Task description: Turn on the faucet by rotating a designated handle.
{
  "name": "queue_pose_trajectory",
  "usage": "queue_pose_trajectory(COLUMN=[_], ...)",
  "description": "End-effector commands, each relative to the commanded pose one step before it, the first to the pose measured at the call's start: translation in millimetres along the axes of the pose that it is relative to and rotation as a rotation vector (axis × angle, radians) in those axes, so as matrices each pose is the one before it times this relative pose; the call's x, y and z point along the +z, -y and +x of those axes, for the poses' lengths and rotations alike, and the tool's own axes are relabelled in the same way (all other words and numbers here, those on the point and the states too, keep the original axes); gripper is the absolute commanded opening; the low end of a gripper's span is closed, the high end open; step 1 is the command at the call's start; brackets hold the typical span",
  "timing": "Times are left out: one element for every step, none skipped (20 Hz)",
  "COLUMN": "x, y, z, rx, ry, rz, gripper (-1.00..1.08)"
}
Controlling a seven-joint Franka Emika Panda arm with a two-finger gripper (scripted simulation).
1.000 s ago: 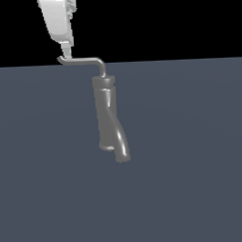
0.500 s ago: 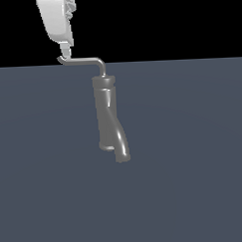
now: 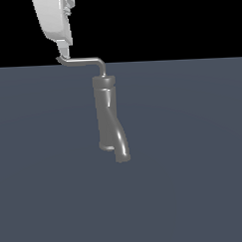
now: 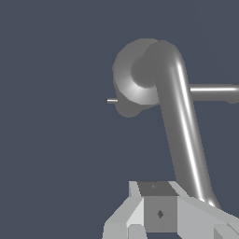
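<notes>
A white gripper (image 3: 64, 51) comes down from the upper left of the exterior view to meet the hooked end of the handle (image 3: 85, 60), the point farthest from the pivot, where a sideways push would likely turn it most easily. The thin rod runs right from that tip, then bends down into the capped top of the faucet (image 3: 107, 116), a dark glossy fixture standing just left of centre, its short spout curling toward the near right. The arm leans steeply, fingers pointing down at the rod's end. In the wrist view the gripper (image 4: 154, 219) sits close against the handle (image 4: 184, 135); whether the fingers are clamped on it or merely pressing cannot be told from either angle
</notes>
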State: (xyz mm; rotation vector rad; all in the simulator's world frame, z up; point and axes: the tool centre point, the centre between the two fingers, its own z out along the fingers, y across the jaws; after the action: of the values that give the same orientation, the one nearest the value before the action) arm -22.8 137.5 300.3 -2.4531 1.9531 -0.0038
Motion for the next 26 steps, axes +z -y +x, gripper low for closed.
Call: queue_pose_trajectory(x=[0.11, 0.01, 0.01, 0.01, 0.0, -0.1, 0.0, -0.01, -0.01, 0.0, -0.11, -0.11, 0.17, -0.11, -0.11, 0.16, -0.11, 0.16, -0.11, -0.11, 0.15, -0.11, 0.15, -0.11, 0.07, -0.12], y=[-11.04, -3.19, -3.2, -3.21, -3.22, -3.29, -3.25, -3.26, -3.27, 0.0, 5.36, -3.01, -2.86, -3.04, -3.05, -2.91, -3.08, -2.94, -3.11, -3.13, -2.99, -3.16, -3.02, -3.19, -3.1, -3.22], z=[-1.16, -0.2, -0.2, -0.2, -0.2, 0.04, -0.21, -0.21, -0.21, 0.0, -2.07, 2.29, 2.52, 2.32, 2.33, 2.55, 2.36, 2.58, 2.39, 2.4, 2.61, 2.43, 2.63, 2.46, 2.6, 2.49], rx=[-0.0008, 0.0, 0.0, 0.0, 0.0, 0.00045, 0.0, 0.0, 0.0, 0.0, -0.00399, 0.0, 0.00045, 0.0, 0.0, 0.00044, 0.0, 0.00044, 0.0, 0.0, 0.00043, 0.0, 0.00043, 0.0, 0.0003, 0.0], ry=[-0.0018, 0.0, 0.0, 0.0, 0.0, 0.00001, 0.0, 0.0, 0.0, 0.0, 0.00112, 0.0, -0.00006, 0.0, 0.0, -0.00007, 0.0, -0.00007, 0.0, 0.0, -0.00008, 0.0, -0.00009, 0.0, -0.00007, 0.0], rz=[-0.00636, 0.0, 0.0, 0.0, 0.0, 0.00019, 0.0, 0.0, 0.0, 0.0, 0.00495, 0.0, -0.00052, 0.0, 0.0, -0.00053, 0.0, -0.00053, 0.0, 0.0, -0.00053, 0.0, -0.00053, 0.0, -0.00038, 0.0], gripper=[-1.0, -1.0, -1.0, -1.0, -1.0, -1.0, -1.0, -1.0, -1.0, -1.0, -1.0, -1.0, -1.0, -1.0, -1.0, -1.0, -1.0, -1.0, -1.0, -1.0, -1.0, -1.0, -1.0, -1.0, -1.0, -1.0])
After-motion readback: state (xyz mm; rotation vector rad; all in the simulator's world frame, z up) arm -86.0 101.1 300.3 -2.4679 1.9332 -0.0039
